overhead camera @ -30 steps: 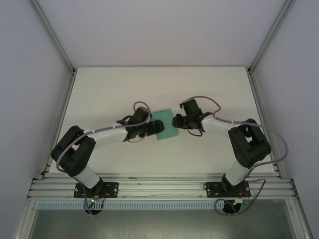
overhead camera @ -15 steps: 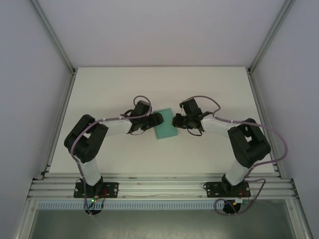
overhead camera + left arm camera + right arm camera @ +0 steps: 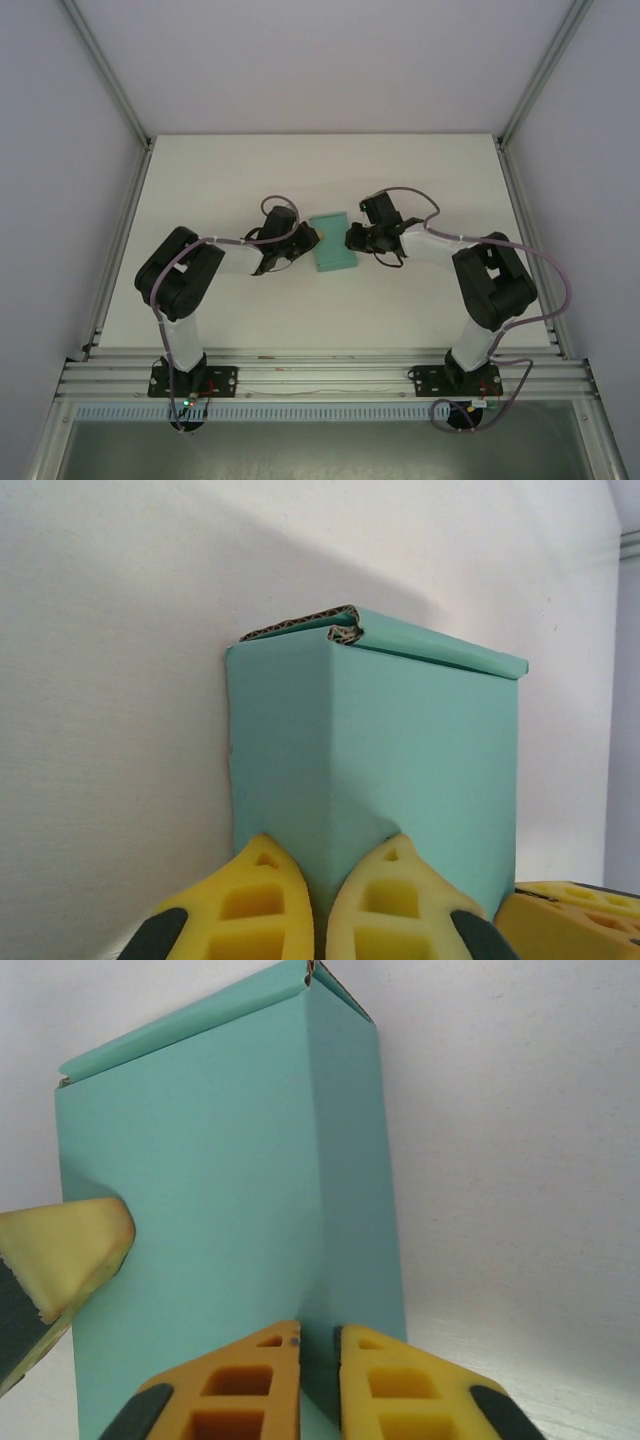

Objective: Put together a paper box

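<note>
Surface: a white table is sitting inside an enclosure with pale grey walls. Aluminium rails are running along the near edge, where both arm bases are bolted.

Container: the paper box, teal-green card, is resting near the middle of the table, directly between the two arms. From above it is reading as a small rectangle. In the left wrist view a flap is lying folded over its far end, with the raw corrugated edge showing beside the fold. The box is closed on the faces in view, so I cannot tell what is inside.

Tools: the left gripper is reaching in from the left. Its yellow fingers are pressing together, tips wedging against one corner edge of the box. The card is dimpling slightly just beside them.

The right gripper is coming in from the opposite side. Its fingers are standing almost closed, leaving only a thin slot. The box's corner edge is running down into that slot, but they are not pinching it. In the right wrist view, a left-arm finger is touching the box's broad face.
</note>
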Controlling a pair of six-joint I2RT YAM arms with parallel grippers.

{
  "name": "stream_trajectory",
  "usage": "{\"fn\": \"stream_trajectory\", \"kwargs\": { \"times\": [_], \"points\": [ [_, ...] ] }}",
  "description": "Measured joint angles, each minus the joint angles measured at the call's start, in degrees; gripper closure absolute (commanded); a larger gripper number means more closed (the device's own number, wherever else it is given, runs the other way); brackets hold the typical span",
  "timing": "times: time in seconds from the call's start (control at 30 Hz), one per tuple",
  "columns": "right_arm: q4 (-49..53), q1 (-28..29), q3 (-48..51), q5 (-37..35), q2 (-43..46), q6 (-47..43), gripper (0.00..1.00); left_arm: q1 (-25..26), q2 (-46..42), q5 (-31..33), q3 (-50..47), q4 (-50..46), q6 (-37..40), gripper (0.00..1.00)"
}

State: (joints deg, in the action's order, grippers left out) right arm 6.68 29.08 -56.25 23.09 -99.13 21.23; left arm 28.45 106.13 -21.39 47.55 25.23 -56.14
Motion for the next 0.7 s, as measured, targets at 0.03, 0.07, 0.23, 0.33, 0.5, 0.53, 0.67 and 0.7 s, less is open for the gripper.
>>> {"fn": "stream_trajectory", "kwargs": {
  "times": [0.03,0.07,0.23,0.33,0.5,0.53,0.67,0.7],
  "points": [
    [-0.04,0.0,-0.02,0.0,-0.04,-0.11,0.82,0.02,0.11,0.07,-0.37,0.85,-0.5,1.0],
    [-0.07,-0.04,-0.02,0.0,-0.04,-0.22,0.82,0.02,0.15,0.09,-0.61,1.49,-0.92,1.0],
    [-0.39,-0.63,-0.02,0.68,-0.07,-0.24,0.78,0.37,0.66,0.9,-0.7,2.89,-1.51,1.0],
    [-0.52,-0.94,-0.02,1.29,-0.15,-0.26,0.78,1.11,0.66,2.49,-0.33,2.47,-1.51,0.93],
    [-0.55,-1.53,0.0,1.75,-0.15,-0.26,0.77,2.54,0.66,5.44,0.61,0.98,-1.49,0.79],
    [-0.5,-1.55,0.0,1.73,-0.15,-0.26,0.77,2.71,0.66,5.77,0.74,0.83,-1.6,0.74],
    [-0.44,-1.64,0.0,1.38,-0.11,-0.66,0.67,3.19,0.48,6.86,1.9,-1.33,-0.76,0.6],
    [-0.24,-1.75,0.0,1.29,-0.11,-0.83,0.65,3.39,0.31,7.15,2.43,-2.56,-0.37,0.54]
  ]
}}
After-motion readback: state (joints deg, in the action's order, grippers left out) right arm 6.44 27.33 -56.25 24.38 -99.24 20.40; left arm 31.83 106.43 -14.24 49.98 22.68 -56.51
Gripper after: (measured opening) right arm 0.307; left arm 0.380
